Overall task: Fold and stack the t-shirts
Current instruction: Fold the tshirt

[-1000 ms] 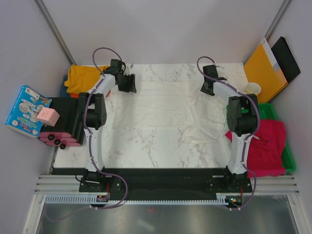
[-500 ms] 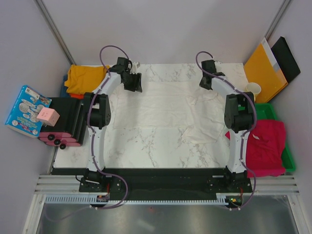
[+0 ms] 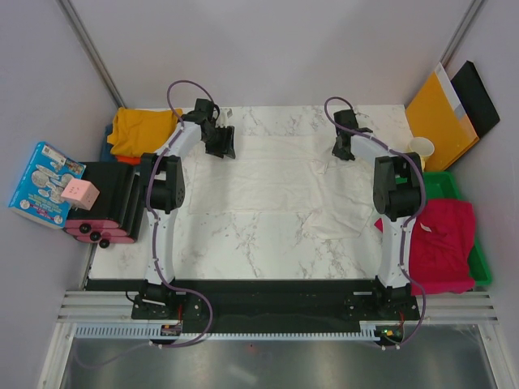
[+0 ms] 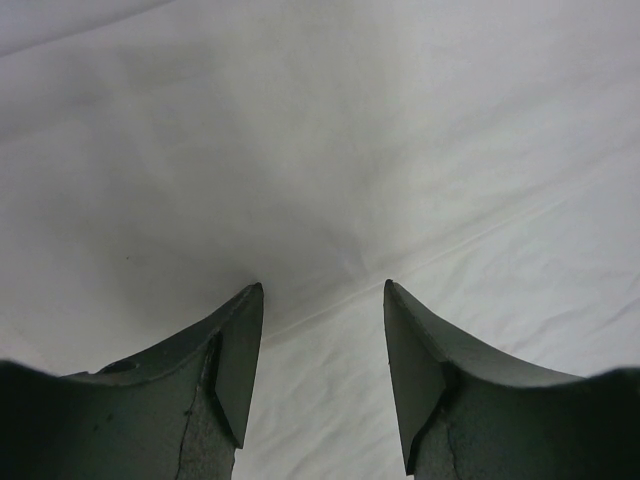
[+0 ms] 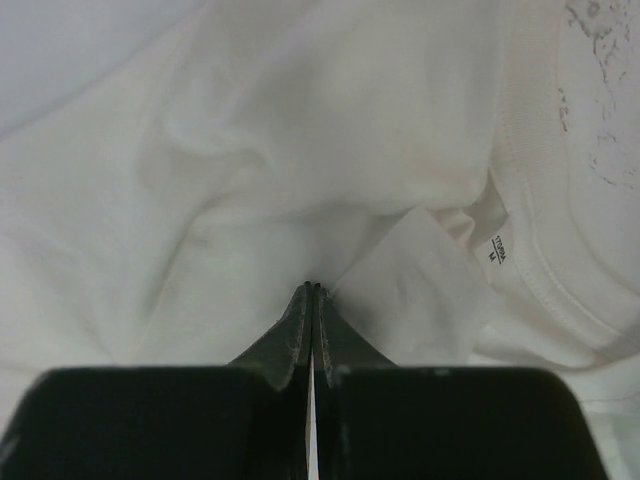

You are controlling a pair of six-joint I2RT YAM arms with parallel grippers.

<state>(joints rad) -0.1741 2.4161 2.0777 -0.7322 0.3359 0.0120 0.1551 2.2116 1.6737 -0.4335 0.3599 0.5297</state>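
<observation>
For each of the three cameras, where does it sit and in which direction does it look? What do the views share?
Top external: above and behind the arms, looking down on the table; both arms show, bases nearest.
Left wrist: on the left arm, looking down at the white t-shirt; the left gripper shows, open.
Right wrist: on the right arm, looking down at the shirt's collar and label; the right gripper shows, shut on cloth.
Shared: all three see the white t-shirt.

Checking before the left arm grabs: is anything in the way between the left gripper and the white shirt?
Nothing visible. The left gripper hangs open right over the white t-shirt, with only bare cloth showing between its jaws.
</observation>
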